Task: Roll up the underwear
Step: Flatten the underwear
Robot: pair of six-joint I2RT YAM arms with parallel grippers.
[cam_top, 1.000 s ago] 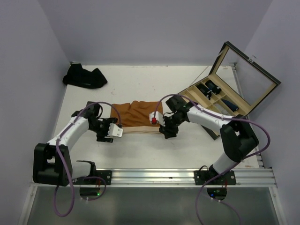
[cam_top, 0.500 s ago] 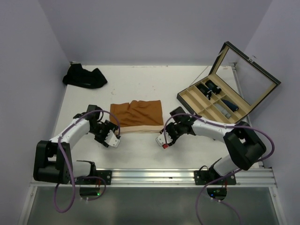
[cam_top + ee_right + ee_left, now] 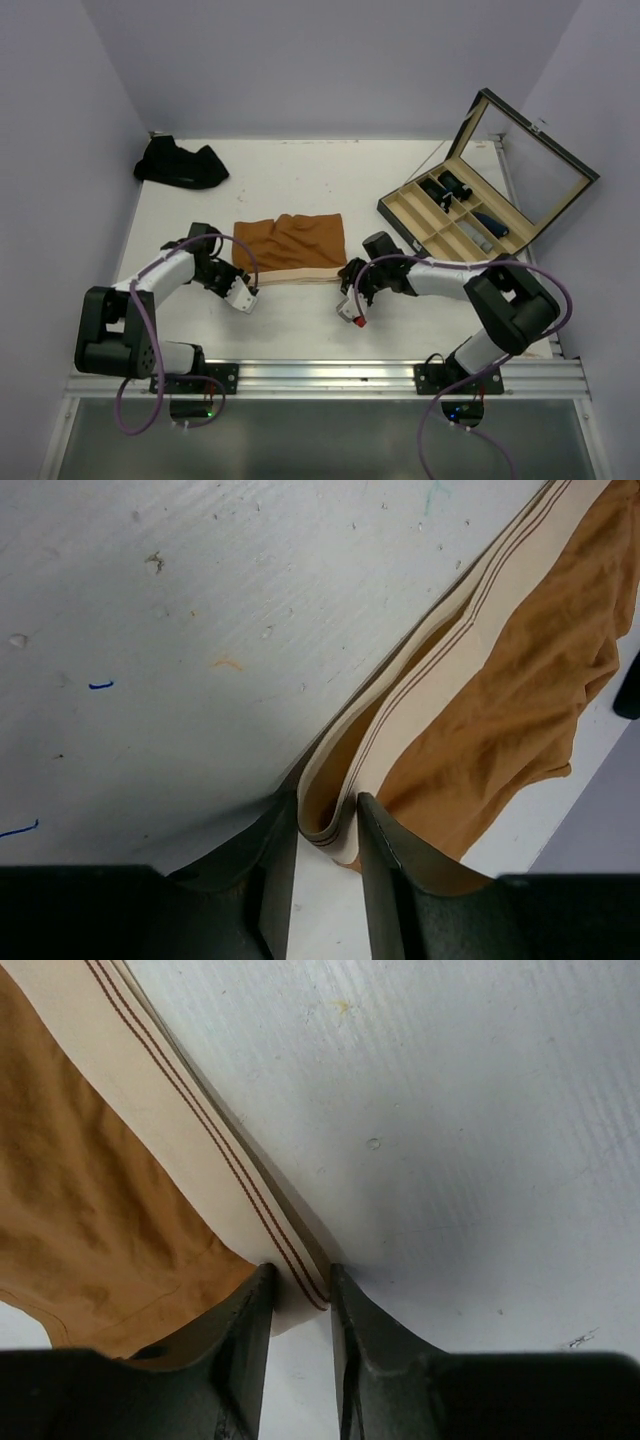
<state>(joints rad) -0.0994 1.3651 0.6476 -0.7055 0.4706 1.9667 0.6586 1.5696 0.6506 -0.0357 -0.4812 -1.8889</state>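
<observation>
While the overhead camera looks down at a slant, both arms are folded low over the white table (image 3: 300,170), elbows pushed outward and forearms turned in toward each other. Rust-orange cloth briefs (image 3: 290,245) with a pale cream waistband lie flat at the table's middle, the band along the near edge. The left gripper (image 3: 248,287) meets the band's left end and the right gripper (image 3: 348,288) its right end. A black cloth heap (image 3: 180,165) lies in the far left corner, well apart. At the right stands a wooden compartment box (image 3: 440,225), its glass lid (image 3: 530,170) propped open.

From the left wrist, the left gripper (image 3: 300,1300) points down at the table, its dark fingers (image 3: 240,1350) on either side of the waistband's corner (a striped cream strip), so it is closing on the rust-orange cloth briefs (image 3: 70,1190).

From the right wrist, the right gripper (image 3: 328,830) is likewise tipped down, fingers (image 3: 390,870) closing around the folded end of the band, not yet gripping the rust-orange cloth briefs (image 3: 500,710).
</observation>
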